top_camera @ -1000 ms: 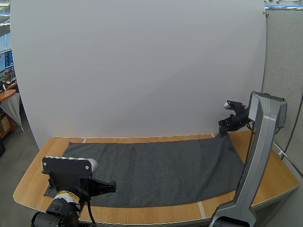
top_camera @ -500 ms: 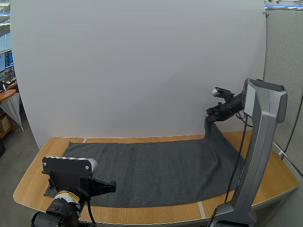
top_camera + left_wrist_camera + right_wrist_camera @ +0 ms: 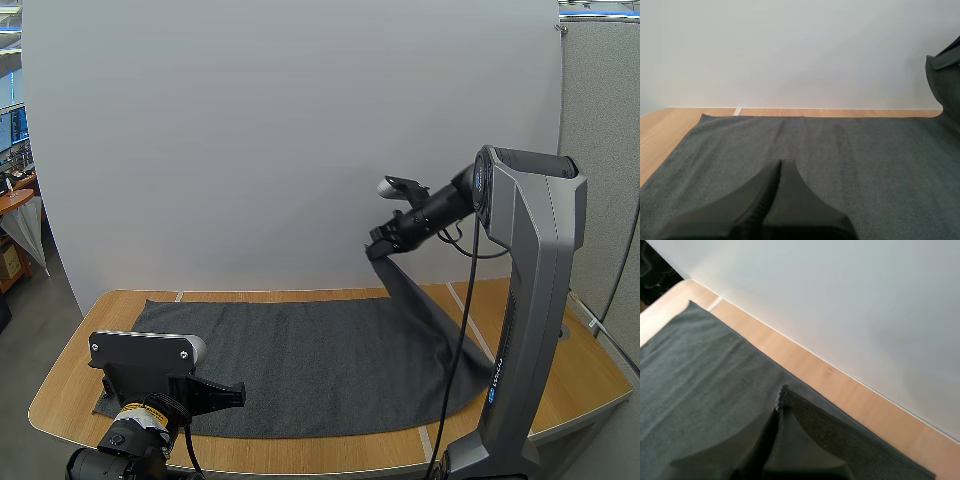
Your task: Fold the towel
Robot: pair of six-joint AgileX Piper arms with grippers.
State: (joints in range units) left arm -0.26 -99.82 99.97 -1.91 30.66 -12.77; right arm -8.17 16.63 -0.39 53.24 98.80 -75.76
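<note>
L gripper (image 3: 781, 164): fingers pressed together, nothing between, low over near-left part of towel (image 3: 300, 360). Towel lies mostly flat on table (image 3: 60, 395). R gripper (image 3: 378, 250) pinches towel's far-right corner, held high above the rest. R wrist view shows hem at the tips.

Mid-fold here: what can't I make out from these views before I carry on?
1. High view: the towel has its left edge partly hidden behind the left arm.
2. High view: its near-right corner sits behind the right arm.
3. Right wrist view: the right pincer covers how much cloth it pinches.
4. Left wrist view: the raised end is cut off by the frame edge.
</note>
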